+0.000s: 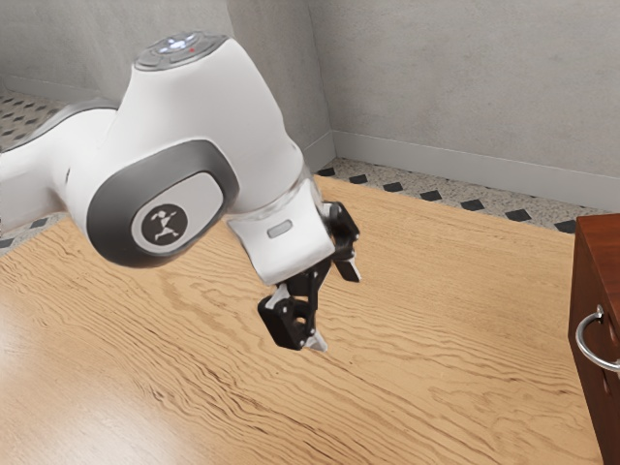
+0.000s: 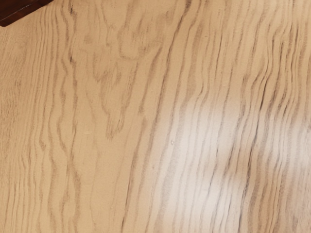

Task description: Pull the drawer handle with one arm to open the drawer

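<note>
A dark red-brown drawer cabinet stands at the exterior view's right edge, partly cut off. A curved silver handle sticks out of its front toward the arm. My gripper hangs over the middle of the wooden table, well to the left of the handle and apart from it. Its two black fingers stand apart, open, with nothing between them. In the wrist view a dark sliver of the cabinet shows at a corner, beyond bare wood grain.
Grey walls with a pale skirting board and a speckled tiled floor lie behind the table. The tabletop stretches bare between my gripper and the cabinet.
</note>
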Controlling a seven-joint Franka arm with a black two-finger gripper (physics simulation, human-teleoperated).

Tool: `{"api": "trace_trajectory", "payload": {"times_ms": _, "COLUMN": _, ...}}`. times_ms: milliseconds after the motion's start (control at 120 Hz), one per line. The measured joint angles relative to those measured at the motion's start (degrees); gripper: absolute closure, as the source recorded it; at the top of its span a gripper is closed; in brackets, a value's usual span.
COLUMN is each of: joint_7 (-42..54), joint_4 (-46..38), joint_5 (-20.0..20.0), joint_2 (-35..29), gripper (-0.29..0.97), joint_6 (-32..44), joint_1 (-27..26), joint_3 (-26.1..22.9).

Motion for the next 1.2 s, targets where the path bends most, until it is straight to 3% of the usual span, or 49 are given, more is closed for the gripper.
{"api": "trace_trajectory", "payload": {"times_ms": 550, "joint_7": 19.59, "joint_4": -4.0, "joint_5": -3.16, "joint_2": -0.85, "gripper": 0.0, "joint_6": 8.37, "joint_1": -8.23, "joint_3": 0.93}}
{"api": "trace_trajectory", "payload": {"times_ms": 917, "joint_7": 25.62, "joint_4": -5.06, "joint_5": -3.3, "joint_2": -0.28, "gripper": 0.0, "joint_6": 18.64, "joint_1": -11.1, "joint_3": 0.96}}
{"api": "trace_trajectory", "payload": {"times_ms": 1200, "joint_7": 27.61, "joint_4": -3.85, "joint_5": -2.1, "joint_2": 4.44, "gripper": 0.0, "joint_6": 24.03, "joint_1": -12.24, "joint_3": 0.78}}
